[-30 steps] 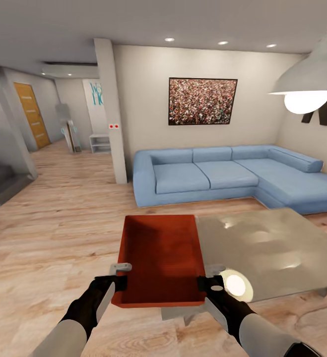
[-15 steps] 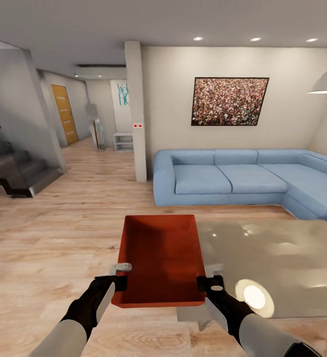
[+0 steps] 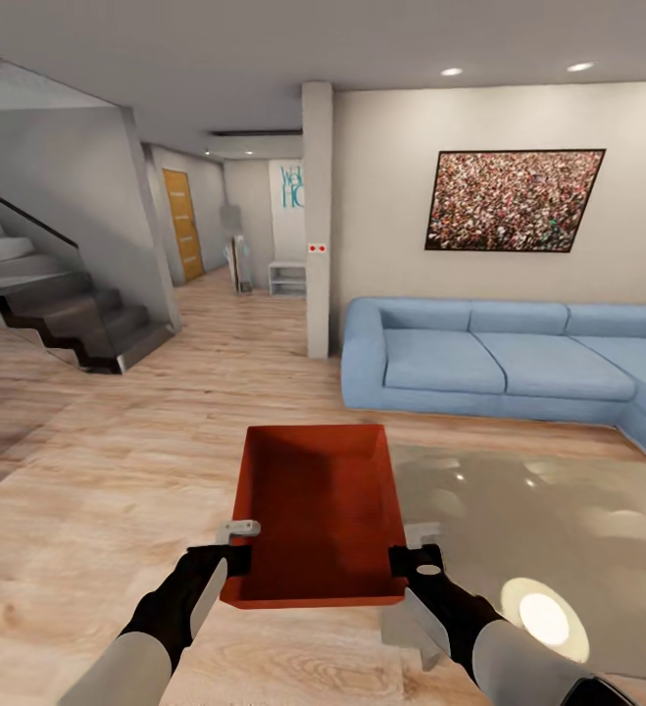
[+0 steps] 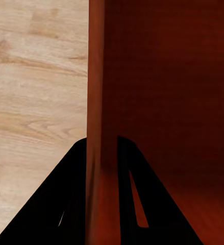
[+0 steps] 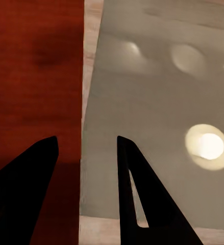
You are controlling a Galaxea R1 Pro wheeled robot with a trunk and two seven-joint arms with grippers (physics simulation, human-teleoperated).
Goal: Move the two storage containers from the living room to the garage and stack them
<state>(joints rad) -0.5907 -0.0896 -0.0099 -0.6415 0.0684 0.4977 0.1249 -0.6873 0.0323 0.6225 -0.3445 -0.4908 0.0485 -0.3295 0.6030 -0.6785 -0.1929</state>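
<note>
Progress is early: one red bin (image 3: pixel 315 510) is held off the floor between both arms, beside the glass coffee table (image 3: pixel 558 520) in the living room. Left gripper (image 3: pixel 226 557) pinches its wall; right gripper (image 3: pixel 416 561) straddles the opposite wall, closure uncertain. Garage delivery and stacking remain.

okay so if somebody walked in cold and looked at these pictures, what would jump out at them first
Front and centre, a red-orange storage container is carried above the wood-plank floor, the left tool and right tool each gripping a side wall near its close end. Next comes the blue sofa against the far wall at right, under a speckled picture. A dark staircase rises at left.
</note>
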